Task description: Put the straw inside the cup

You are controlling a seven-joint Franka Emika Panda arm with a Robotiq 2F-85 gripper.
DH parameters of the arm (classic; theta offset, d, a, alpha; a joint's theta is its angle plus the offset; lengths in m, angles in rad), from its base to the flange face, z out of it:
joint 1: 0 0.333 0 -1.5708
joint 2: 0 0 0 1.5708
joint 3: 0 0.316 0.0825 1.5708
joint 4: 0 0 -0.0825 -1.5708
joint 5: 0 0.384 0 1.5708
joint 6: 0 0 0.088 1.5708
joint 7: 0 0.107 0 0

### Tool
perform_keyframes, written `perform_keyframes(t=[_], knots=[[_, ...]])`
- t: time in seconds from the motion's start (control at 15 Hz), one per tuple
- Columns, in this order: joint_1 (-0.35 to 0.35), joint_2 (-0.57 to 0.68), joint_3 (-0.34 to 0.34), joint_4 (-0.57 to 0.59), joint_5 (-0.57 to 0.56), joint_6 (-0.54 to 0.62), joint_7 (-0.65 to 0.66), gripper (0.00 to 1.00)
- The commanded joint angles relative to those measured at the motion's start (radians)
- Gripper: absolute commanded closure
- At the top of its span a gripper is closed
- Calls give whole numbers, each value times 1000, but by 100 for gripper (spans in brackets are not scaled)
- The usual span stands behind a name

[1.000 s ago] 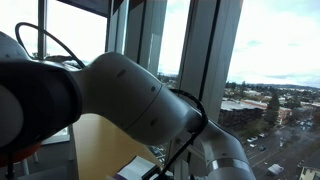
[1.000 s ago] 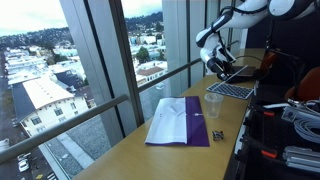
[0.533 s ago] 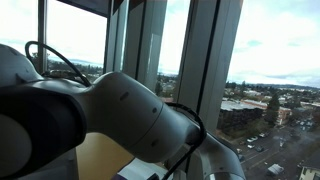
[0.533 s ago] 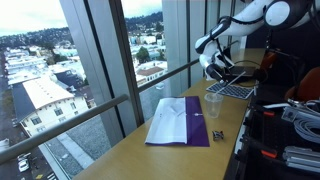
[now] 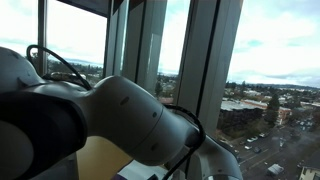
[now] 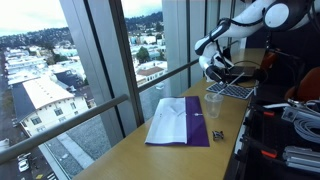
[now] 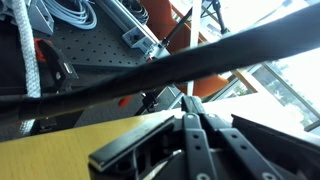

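A clear plastic cup (image 6: 213, 103) stands upright on the wooden table (image 6: 170, 160) in an exterior view. My gripper (image 6: 209, 66) hangs above and just behind the cup, near the window. In the wrist view the gripper (image 7: 188, 101) has its two dark fingers pressed together. I see a thin white straw pinched between the fingers. My arm (image 5: 100, 120) fills an exterior view and hides the table there.
A white and purple cloth (image 6: 178, 120) lies flat to the left of the cup, with a small dark object (image 6: 216, 135) beside it. An open laptop (image 6: 232, 90) sits behind the cup. A black cable (image 7: 150, 70) crosses the wrist view. Glass windows border the table.
The arm shifted a little over the cup between one second and half a second ago. Since then it has hardly moved. The cup and cloth have stayed put.
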Motion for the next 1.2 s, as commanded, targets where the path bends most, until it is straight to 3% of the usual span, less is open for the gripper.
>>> perform_keyframes(t=[0.0, 1.13], knots=[[-20, 27, 18, 47, 21, -21, 48, 100], [-16, -12, 13, 13, 29, -27, 50, 100]])
